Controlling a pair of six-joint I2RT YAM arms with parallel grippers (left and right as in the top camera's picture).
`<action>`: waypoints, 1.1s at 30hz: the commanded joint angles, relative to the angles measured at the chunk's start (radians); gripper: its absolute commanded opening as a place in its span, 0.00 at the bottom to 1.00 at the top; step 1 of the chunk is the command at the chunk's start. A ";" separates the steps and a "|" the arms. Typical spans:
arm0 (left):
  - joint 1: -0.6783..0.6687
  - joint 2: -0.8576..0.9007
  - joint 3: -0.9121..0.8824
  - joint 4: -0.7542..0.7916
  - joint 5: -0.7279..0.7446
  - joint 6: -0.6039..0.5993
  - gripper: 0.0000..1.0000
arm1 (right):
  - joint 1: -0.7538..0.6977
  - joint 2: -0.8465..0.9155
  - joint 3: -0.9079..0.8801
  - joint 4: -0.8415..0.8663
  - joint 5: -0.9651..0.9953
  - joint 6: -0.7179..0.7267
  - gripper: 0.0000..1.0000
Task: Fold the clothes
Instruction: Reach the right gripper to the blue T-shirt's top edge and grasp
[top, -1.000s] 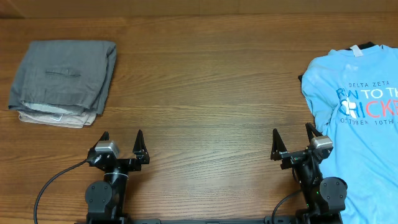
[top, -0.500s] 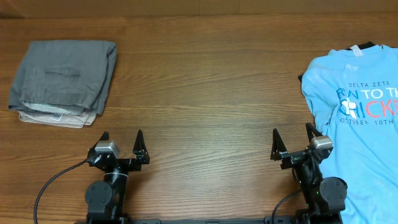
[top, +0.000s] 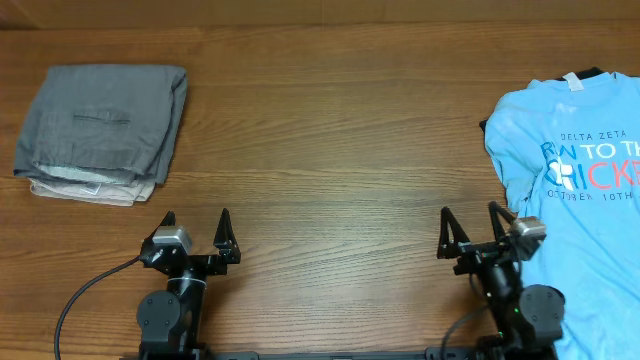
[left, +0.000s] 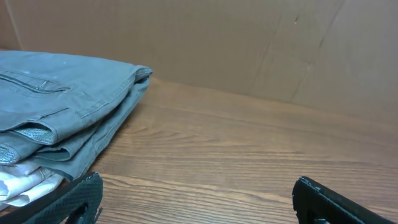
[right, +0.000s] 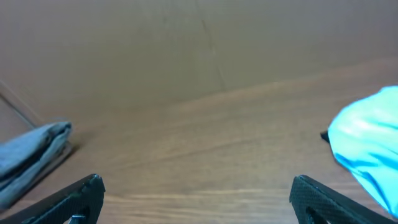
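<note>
Left gripper: fingers apart, holding nothing, well above the wooden table. Right gripper: fingers apart, holding nothing, just beside the light blue T-shirt. T-shirt: unfolded, lettering up, at the table's right end. Folded grey trousers: stacked on a white garment, far left.

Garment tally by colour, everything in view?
Grey: 1, folded garment
Cream: 1, folded piece under the grey one
Light blue: 1, T-shirt, unfolded
Dark: 1, cloth showing from under the T-shirt, mostly hidden
Total: 4
</note>
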 joint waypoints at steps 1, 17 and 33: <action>-0.006 -0.011 -0.006 0.002 -0.014 -0.006 1.00 | 0.005 -0.011 0.168 -0.063 0.003 0.034 1.00; -0.006 -0.011 -0.006 0.002 -0.013 -0.006 1.00 | 0.005 0.293 0.825 -0.497 0.066 0.030 1.00; -0.006 -0.011 -0.006 0.002 -0.014 -0.006 1.00 | 0.005 0.860 1.379 -0.978 0.277 -0.010 1.00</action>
